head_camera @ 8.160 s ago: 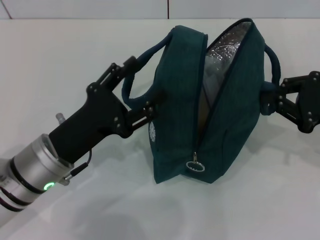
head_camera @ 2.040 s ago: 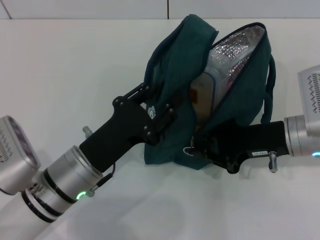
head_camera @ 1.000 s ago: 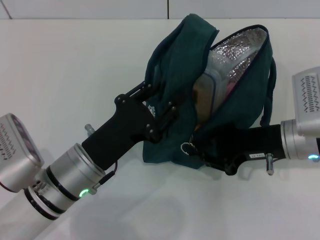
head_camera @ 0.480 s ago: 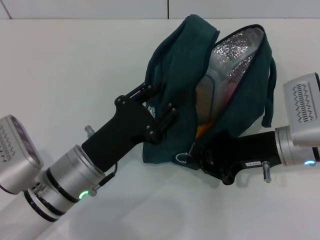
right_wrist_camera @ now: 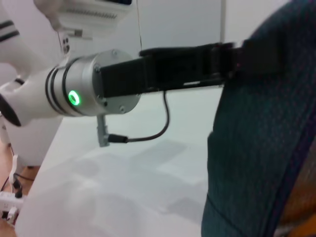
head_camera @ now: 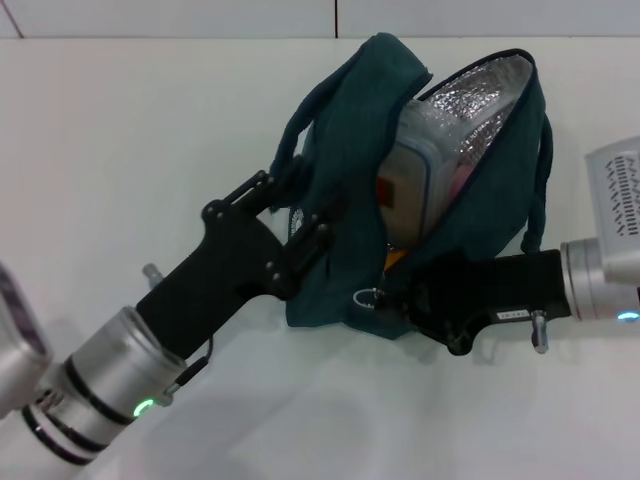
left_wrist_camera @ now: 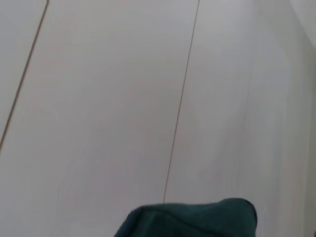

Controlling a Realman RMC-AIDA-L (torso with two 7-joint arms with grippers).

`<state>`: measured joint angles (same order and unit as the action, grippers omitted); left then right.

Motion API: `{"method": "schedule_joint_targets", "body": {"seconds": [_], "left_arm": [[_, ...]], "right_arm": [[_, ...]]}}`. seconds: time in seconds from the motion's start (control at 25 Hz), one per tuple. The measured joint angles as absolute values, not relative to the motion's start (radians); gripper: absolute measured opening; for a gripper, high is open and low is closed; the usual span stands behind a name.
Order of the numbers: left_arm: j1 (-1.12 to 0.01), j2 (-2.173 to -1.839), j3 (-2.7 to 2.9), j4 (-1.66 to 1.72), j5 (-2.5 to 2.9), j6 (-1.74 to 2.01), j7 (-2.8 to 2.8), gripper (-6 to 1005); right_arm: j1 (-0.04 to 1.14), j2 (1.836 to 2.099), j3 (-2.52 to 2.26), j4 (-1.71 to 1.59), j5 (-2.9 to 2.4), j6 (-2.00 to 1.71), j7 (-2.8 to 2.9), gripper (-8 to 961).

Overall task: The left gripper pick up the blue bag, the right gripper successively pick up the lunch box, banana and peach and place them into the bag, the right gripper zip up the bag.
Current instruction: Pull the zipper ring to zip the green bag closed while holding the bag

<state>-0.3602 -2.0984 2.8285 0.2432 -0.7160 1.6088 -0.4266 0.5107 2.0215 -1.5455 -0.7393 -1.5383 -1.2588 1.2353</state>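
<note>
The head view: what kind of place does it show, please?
Probably a robot test bench or lab, not a kitchen: a plain white table, a white panelled wall behind it, and only the blue bag held between the left gripper and the right gripper.

- The fingertips of the left gripper are in front of the fabric of the blue bag, visibly apart and about half open.
- The fingers of the right gripper are over the front of the bag at the zipper ring, but whether they are open or closed cannot be judged.
- The lunch box is seen only in part through the bag's opening; its lower half is concealed.
- Only small orange and pink patches are visible inside the bag; the fruits cannot be told apart clearly.
- In the left wrist view, only a cut-off corner of the bag is shown.
- The right arm is cut off by the head view's edge.
</note>
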Motion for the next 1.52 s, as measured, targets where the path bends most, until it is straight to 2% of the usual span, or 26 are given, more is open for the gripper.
{"method": "schedule_joint_targets", "body": {"seconds": [0.12, 0.64, 1.52], "left_arm": [[-0.335, -2.096, 2.829, 0.240, -0.728, 1.626, -0.404, 454], [-0.272, -2.099, 2.841, 0.170, -0.699, 1.596, -0.399, 761], [-0.310, -2.102, 2.840, 0.197, -0.643, 1.401, -0.390, 741]], "right_arm": [[0.508, 2.020, -1.527, -0.747, -1.533, -1.270, 1.235, 13], [0.462, 2.016, -1.489, -0.836, -1.516, -1.303, 1.235, 12], [0.459, 2.015, -1.411, -0.800, -1.483, -1.395, 1.246, 10]]}}
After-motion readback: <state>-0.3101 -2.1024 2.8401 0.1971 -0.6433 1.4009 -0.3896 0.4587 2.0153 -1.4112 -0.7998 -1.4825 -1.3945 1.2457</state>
